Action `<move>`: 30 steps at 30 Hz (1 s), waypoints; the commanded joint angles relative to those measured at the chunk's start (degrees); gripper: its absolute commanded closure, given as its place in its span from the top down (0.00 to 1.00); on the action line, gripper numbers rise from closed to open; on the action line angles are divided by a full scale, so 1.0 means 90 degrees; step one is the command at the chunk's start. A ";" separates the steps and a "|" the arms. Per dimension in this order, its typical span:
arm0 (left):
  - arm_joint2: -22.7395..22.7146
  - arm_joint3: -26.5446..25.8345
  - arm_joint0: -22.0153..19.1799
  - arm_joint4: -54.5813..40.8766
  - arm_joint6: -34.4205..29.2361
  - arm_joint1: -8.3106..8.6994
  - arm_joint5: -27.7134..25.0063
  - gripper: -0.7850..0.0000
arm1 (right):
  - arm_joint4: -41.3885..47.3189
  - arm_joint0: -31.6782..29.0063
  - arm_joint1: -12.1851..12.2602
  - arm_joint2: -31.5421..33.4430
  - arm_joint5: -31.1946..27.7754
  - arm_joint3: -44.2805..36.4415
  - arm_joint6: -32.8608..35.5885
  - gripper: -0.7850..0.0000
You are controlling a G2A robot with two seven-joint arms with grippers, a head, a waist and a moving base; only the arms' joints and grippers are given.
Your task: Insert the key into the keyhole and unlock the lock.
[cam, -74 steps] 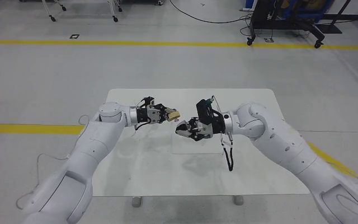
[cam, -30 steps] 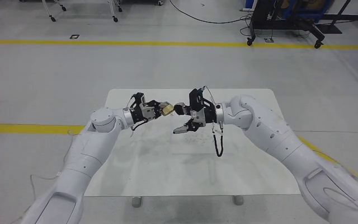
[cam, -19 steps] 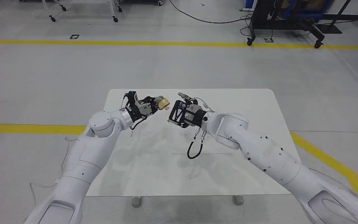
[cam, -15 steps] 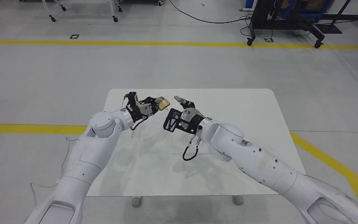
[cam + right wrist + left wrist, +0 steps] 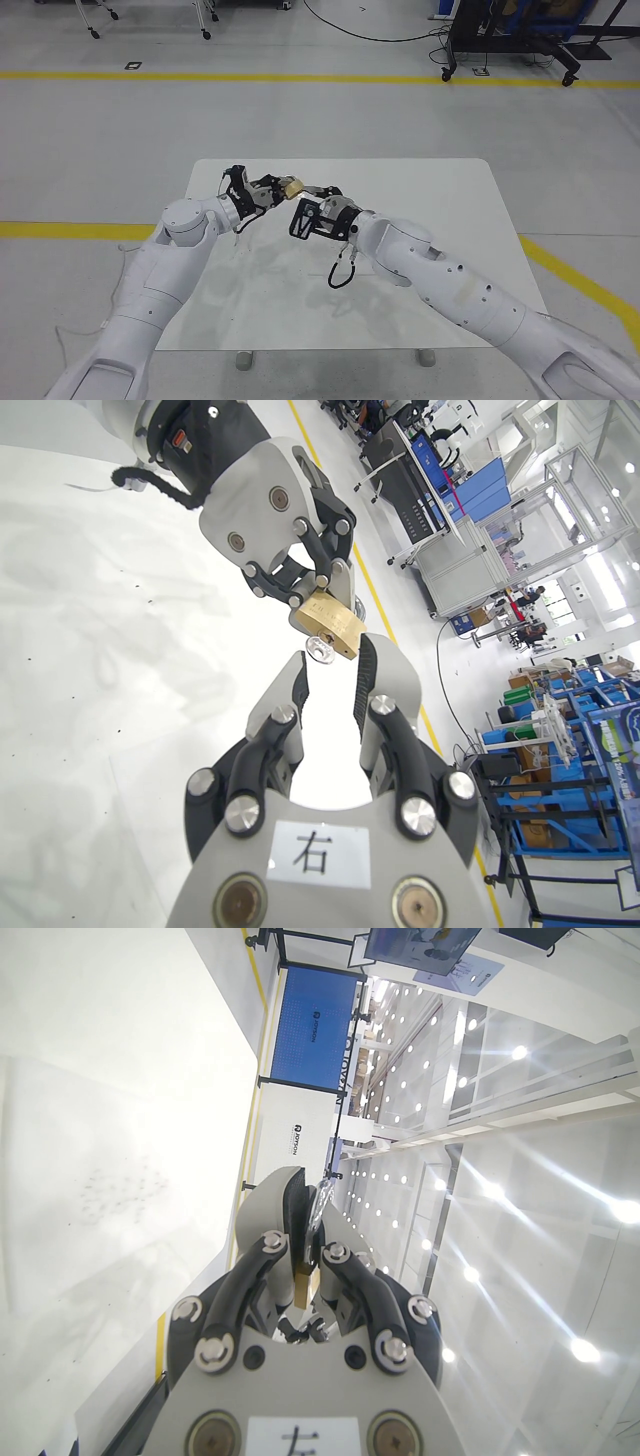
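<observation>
Two grippers, one lock, one key, one table.

Left gripper is clamping the lock by its shackle end. The keyhole face is pointing away from it, straight at the right gripper. Key is sitting in the keyhole with its round head sticking out.

Right gripper is standing spread and gripping nothing. The key head is hanging just ahead of the gap between its fingertips. The lock's lower corner is sitting close to one finger; can't tell if they're touching.

What each view is adding:
- **Top view:** it's giving the layout. Both grippers are meeting nose to nose above the table, with the lock just off the left gripper's tips and the right gripper just beside it. The key is too small to make out from up there. One black cable loop is hanging below the right wrist.
- **Left wrist view:** it's giving the lock edge-on, as a brass sliver deep between the left gripper's fingers. The silver shackle is lying nearer the tips.
- **Right wrist view:** it's giving the keyhole face, the seated key and the right gripper's gaping jaws.
</observation>
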 commanded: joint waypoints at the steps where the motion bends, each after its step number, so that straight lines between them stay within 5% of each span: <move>1: -0.0003 0.0003 -0.0003 0.0011 -0.0006 -0.0004 0.0026 0.00 | -0.0057 0.0002 -0.0034 -0.0005 -0.0015 0.0007 0.0068 0.28; 9: -0.0002 -0.0001 0.0005 0.0068 -0.0026 -0.0022 0.0065 0.00 | -0.0192 -0.0037 -0.0182 0.0024 0.0009 0.0075 0.0188 0.00; 21: 0.0011 -0.0080 0.0035 0.0341 0.0029 -0.0043 -0.0179 0.00 | 0.0626 -0.0183 -0.0330 0.0435 -0.0296 0.0299 -0.0154 0.00; 30: -0.0075 -0.0371 0.0214 0.0801 0.0445 -0.0026 -0.0639 0.00 | 0.2771 -0.0291 -0.0243 0.1344 -0.2156 0.0965 -0.1058 0.00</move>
